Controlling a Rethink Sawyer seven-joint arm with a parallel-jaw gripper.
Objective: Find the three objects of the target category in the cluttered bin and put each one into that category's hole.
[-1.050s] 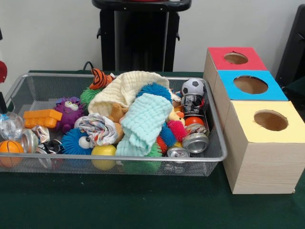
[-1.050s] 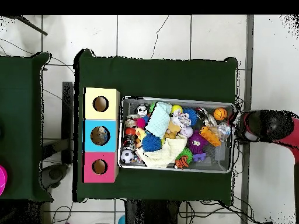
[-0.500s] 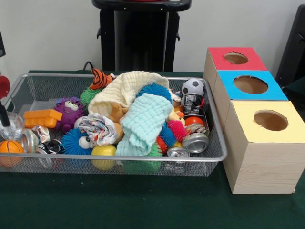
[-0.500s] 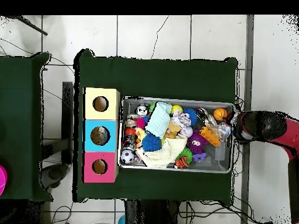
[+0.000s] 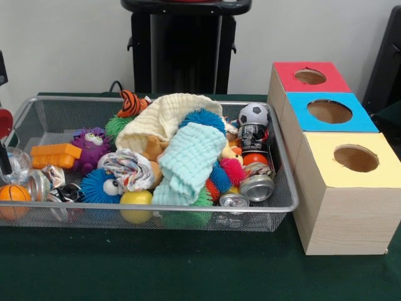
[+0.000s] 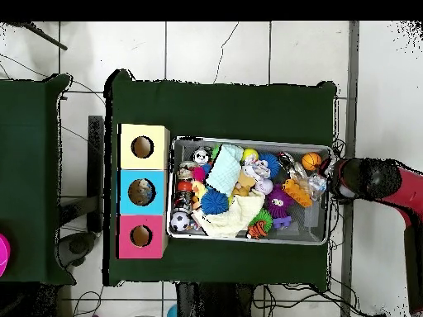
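Surface: dark green cloth over a table (image 5: 188,269); in the overhead view it stands on pale floor tiles (image 6: 215,49) with cables trailing round it, and a second green-covered table (image 6: 29,177) lies at 9 o'clock.

Wire mesh bin (image 5: 156,216): long axis runs 3 to 9 o'clock in both views. Contents, heaped:
- cream cloth (image 5: 164,116), draped over the middle
- mint knitted cloth (image 5: 188,160), its length slanting from 1 toward 7 o'clock in the front view
- soccer ball (image 5: 254,114) at the bin's 2 o'clock corner
- crushed cans (image 5: 257,186) lying on their sides, open ends toward 6 o'clock
- purple monster toy (image 5: 92,147); orange block (image 5: 56,155) beside it
- small basketball (image 5: 12,192) at the 8 o'clock end
- yellow ball (image 5: 136,198) against the near wall

Three wooden boxes touching in a row, each with a round hole: red box (image 5: 310,76), blue box (image 5: 330,111), yellow box (image 5: 356,160).

Gripper (image 6: 335,179): at the bin's 3 o'clock end in the overhead view, on the red and black arm (image 6: 388,182). The front view shows only a dark sliver at its left edge. Whether it is open or closed cannot be told.
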